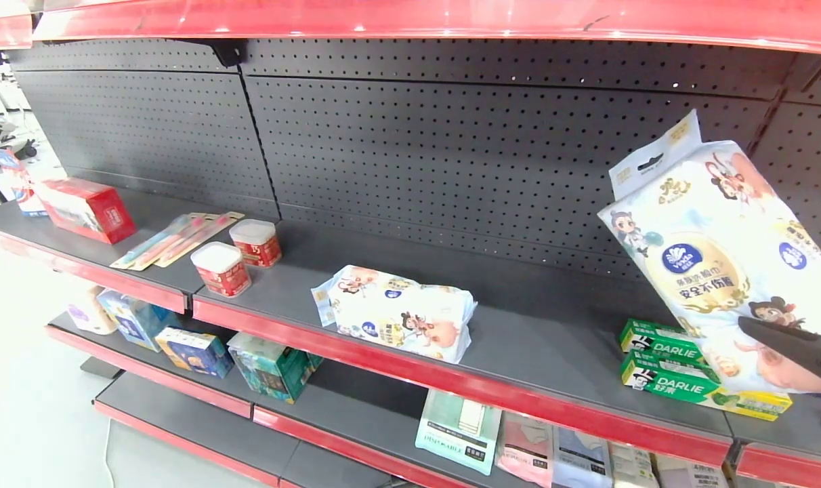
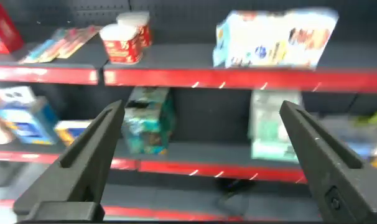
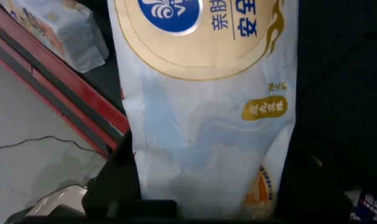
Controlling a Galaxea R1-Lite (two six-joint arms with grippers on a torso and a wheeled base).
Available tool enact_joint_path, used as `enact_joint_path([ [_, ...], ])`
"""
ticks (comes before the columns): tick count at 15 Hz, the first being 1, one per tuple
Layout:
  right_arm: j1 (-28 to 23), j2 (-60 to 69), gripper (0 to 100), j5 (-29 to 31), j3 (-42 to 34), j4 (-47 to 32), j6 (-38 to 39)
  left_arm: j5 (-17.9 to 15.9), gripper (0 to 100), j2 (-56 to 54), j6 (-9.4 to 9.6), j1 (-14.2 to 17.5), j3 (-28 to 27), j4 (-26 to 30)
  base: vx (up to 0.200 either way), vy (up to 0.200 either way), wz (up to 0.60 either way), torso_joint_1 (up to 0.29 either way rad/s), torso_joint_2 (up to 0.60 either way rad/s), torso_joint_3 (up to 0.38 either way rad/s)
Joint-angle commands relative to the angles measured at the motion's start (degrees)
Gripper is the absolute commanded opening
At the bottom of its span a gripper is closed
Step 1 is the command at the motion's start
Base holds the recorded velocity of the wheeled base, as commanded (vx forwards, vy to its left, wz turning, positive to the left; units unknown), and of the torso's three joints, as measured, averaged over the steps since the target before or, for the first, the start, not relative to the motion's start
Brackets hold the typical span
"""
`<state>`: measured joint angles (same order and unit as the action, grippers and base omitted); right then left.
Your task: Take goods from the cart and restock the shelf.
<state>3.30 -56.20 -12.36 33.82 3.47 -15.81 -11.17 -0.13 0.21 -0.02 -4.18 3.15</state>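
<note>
The shelf point(image 1: 519, 339) has dark grey boards with red front edges and a black pegboard back. Pale floor shows at its left end. A flat tissue pack point(image 1: 393, 312) lies at the front of the middle board.

Well to the right of that flat pack, the held tissue pack point(image 1: 715, 251) is clamped in the right gripper point(image 3: 210, 180), 1 finger point(image 3: 123, 174) pressed to each side of its lower end. Its long axis is clearly tilted. The handle tab is at the top and leans toward the flat pack, and the printed face is turned out from the pegboard. Its lower end overlaps 2 green toothpaste boxes point(image 1: 668, 366); whether it touches them cannot be told.

The left gripper point(image 2: 204, 149) is spread wide and holds nothing. It hangs in front of the shelf, below the flat pack's board.

Left of the flat pack stand 2 red tubs point(image 1: 238, 261). Beyond them are toothbrush packs point(image 1: 177, 240) and then a red box point(image 1: 89, 210).
</note>
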Motion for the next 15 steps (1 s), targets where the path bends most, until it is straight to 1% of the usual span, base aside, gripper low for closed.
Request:
enact_joint_path([
  [1,1.8,-5.4,0,-0.4,2.7,0.0,-1.0,7.0,100,0.1,-1.61,0.1,2.2,-1.7,0.000,0.000,0.00,0.000,0.00,0.000],
  [2,2.4,-7.0,0,-0.4,3.3,0.0,-1.1,10.0,100,0.1,-1.97,0.1,2.2,-1.7,0.000,0.000,0.00,0.000,0.00,0.000],
  [3,3.3,-8.5,0,-0.4,3.7,0.0,-1.1,12.3,100,0.1,-2.05,0.1,2.2,-1.7,0.000,0.000,0.00,0.000,0.00,0.000],
  [4,4.3,-10.1,0,-0.5,4.3,0.0,-1.1,13.1,100,0.1,-1.61,0.1,2.2,-1.7,0.000,0.000,0.00,0.000,0.00,0.000],
  [5,5.0,-11.4,0,-0.5,5.0,0.0,-1.1,14.2,100,0.1,-1.70,0.1,2.4,-2.0,0.000,0.000,0.00,0.000,0.00,0.000],
  [6,5.3,-13.1,0,-0.5,5.6,1.2,-1.2,17.5,100,0.1,-2.76,0.1,2.5,-2.3,0.000,0.000,0.00,0.000,0.00,0.000],
  [7,5.3,-13.9,0,-0.5,5.6,2.8,-1.3,18.4,100,0.1,-3.90,0.1,2.5,-2.3,0.000,0.000,0.00,0.000,0.00,0.000],
  [8,5.2,-15.3,0,-0.4,5.5,6.3,-1.4,16.5,100,0.1,-3.46,0.1,2.4,-2.2,0.000,0.000,0.00,0.000,0.00,0.000],
  [9,4.9,-16.0,0,-0.4,5.1,8.2,-1.2,12.8,100,0.1,-0.56,0.1,2.4,-2.2,0.000,0.000,0.00,0.000,0.00,0.000],
  [10,4.6,-15.9,0,-0.4,4.8,8.5,-1.1,12.0,100,0.1,1.46,0.1,2.3,-1.9,0.000,0.000,0.00,0.000,0.00,0.000],
  [11,4.5,-15.5,0,-0.4,4.1,8.5,-0.9,13.9,100,0.5,1.81,0.2,2.3,-1.8,0.000,0.000,0.00,0.000,0.00,0.000],
  [12,4.5,-15.3,0,-0.4,3.4,8.6,-0.9,16.5,100,0.7,1.55,0.5,2.9,-2.1,0.000,0.000,0.00,0.000,0.00,0.000],
  [13,4.5,-14.9,0,-0.5,2.6,8.7,-0.9,19.1,100,0.7,-0.21,0.5,2.9,-2.1,0.000,0.000,0.00,0.000,0.00,0.000],
  [14,4.6,-14.6,0,-0.5,2.3,8.7,-0.9,17.9,100,0.6,-0.30,0.1,2.9,-2.1,0.000,0.000,0.00,0.000,0.00,0.000],
  [15,4.6,-14.6,0,-0.5,2.4,8.7,-1.0,15.1,100,0.5,-0.12,0.0,3.3,-2.3,0.000,0.000,0.00,0.000,0.00,0.000],
])
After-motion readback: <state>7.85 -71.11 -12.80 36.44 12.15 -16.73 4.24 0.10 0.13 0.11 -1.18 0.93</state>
